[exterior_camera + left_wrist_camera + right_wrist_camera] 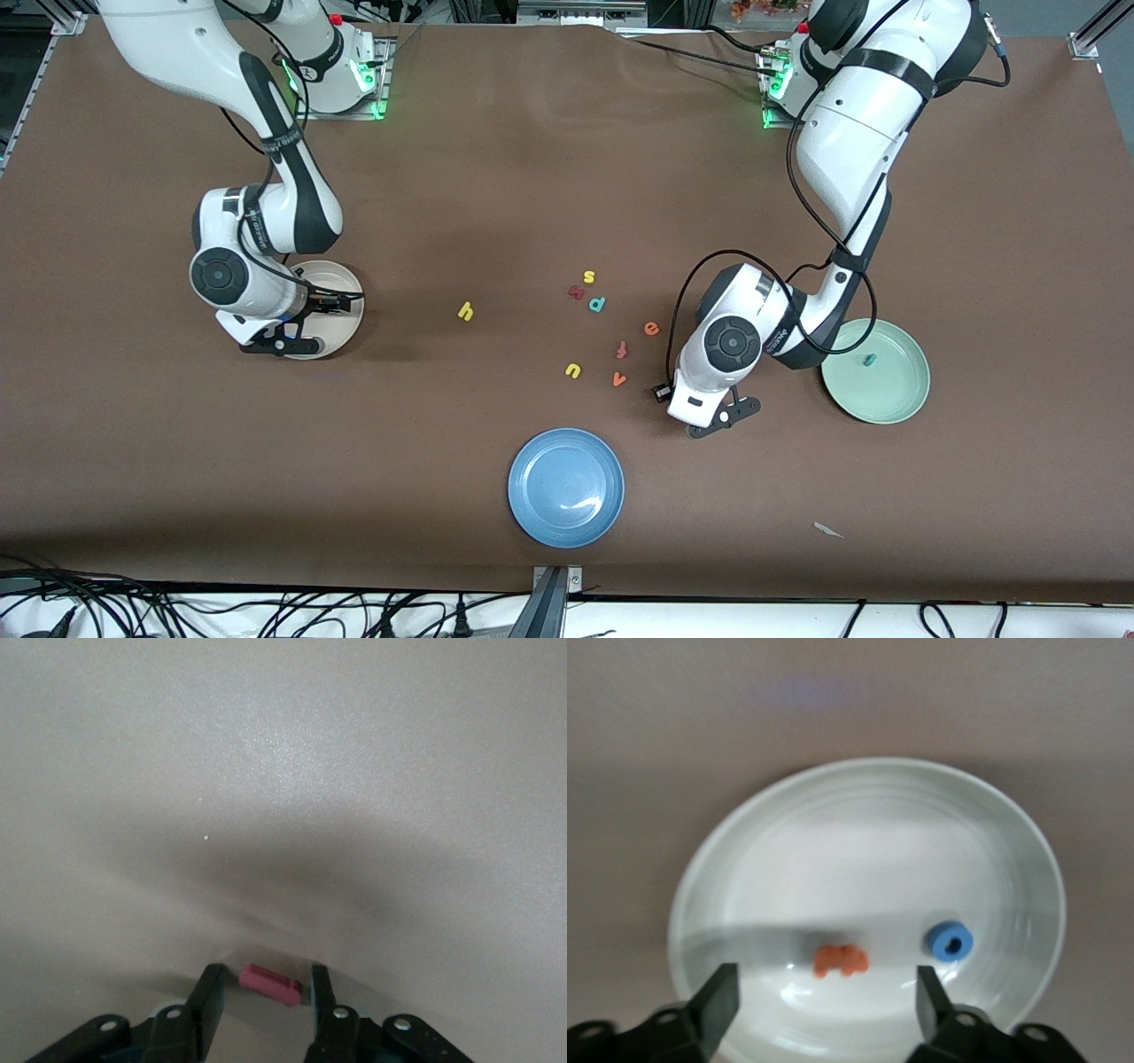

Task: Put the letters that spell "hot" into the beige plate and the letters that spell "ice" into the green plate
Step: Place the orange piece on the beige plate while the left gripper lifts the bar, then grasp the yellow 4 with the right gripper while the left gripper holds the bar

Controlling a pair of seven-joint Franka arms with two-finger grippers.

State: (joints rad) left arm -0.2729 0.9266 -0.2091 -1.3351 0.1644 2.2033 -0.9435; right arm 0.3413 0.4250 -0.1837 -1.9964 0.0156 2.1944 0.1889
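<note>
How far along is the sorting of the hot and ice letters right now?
Done: the blue o and orange t lie in the beige plate under the open right claw; the teal c is in the green plate. In hand: the left claw brackets the dark red i on the table. Left: the yellow h and orange e lie loose.

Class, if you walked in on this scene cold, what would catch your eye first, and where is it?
The right gripper hangs open over the beige plate, where the orange t and blue o lie. The left gripper brackets a dark red i on the table, beside the green plate.
</note>
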